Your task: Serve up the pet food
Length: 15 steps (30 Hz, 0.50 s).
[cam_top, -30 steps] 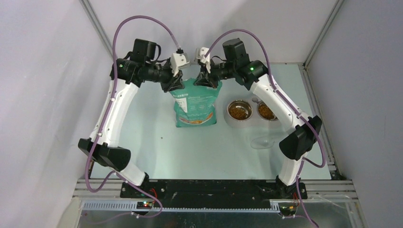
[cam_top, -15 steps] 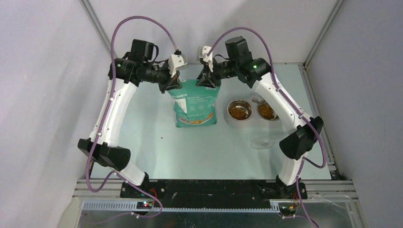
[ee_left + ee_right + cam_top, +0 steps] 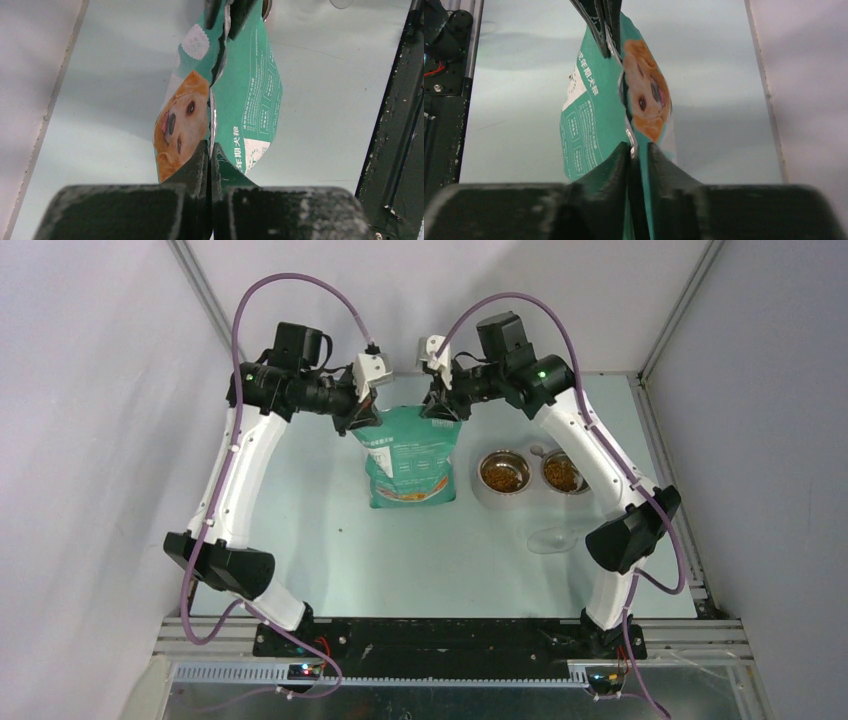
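The pet food (image 3: 503,474) is brown kibble lying in two steel bowls, the left bowl (image 3: 483,461) and the right bowl (image 3: 560,475). A teal-green bag (image 3: 412,460) with a dog's face stands upright at the table's middle back. My left gripper (image 3: 362,418) is shut on the bag's top left corner. My right gripper (image 3: 440,408) is slightly open around its top right corner. In the left wrist view the left gripper (image 3: 210,148) pinches the bag's (image 3: 250,90) sealed edge. In the right wrist view the right gripper's fingers stand slightly apart around the bag's (image 3: 591,120) other end.
A clear plastic scoop (image 3: 553,538) lies on the table in front of the bowls. Grey walls stand close at the left, back and right. A black rail (image 3: 440,635) runs along the near edge between the arm bases.
Both grippers have drawn slightly apart at the bag's top, the left one to the left and the right arm up and back. The bag, bowls and scoop have stayed in place.
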Each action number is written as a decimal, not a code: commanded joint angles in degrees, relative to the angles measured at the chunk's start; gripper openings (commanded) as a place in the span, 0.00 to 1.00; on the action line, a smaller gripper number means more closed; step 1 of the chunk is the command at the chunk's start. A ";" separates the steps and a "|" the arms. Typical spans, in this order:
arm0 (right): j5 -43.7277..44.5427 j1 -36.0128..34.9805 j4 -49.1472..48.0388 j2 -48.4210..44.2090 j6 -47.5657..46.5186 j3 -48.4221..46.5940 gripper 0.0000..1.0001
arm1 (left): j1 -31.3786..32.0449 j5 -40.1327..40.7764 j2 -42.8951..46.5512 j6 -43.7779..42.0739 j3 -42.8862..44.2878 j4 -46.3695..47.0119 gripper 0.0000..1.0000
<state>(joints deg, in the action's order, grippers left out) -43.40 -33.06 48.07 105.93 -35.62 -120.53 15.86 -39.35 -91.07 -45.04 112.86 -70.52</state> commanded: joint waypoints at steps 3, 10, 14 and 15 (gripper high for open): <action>2.71 1.33 7.58 2.51 -3.44 -7.40 0.00 | -1.47 1.49 1.44 0.43 1.36 0.00 0.00; 4.75 2.79 11.51 3.66 -1.85 -10.59 0.27 | -1.69 1.23 1.44 0.56 1.30 0.04 0.00; 3.27 3.98 16.03 4.87 -3.72 -13.13 0.00 | -1.73 1.34 1.42 0.61 1.08 0.01 0.00; 3.43 4.15 16.59 5.10 -2.74 -13.67 0.01 | -1.76 1.32 1.42 0.54 1.11 0.02 0.00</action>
<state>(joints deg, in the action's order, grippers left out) -42.68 -31.16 59.61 109.95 -37.36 -129.93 15.46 -39.27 -91.09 -44.97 112.86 -69.89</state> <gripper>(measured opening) 0.017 0.008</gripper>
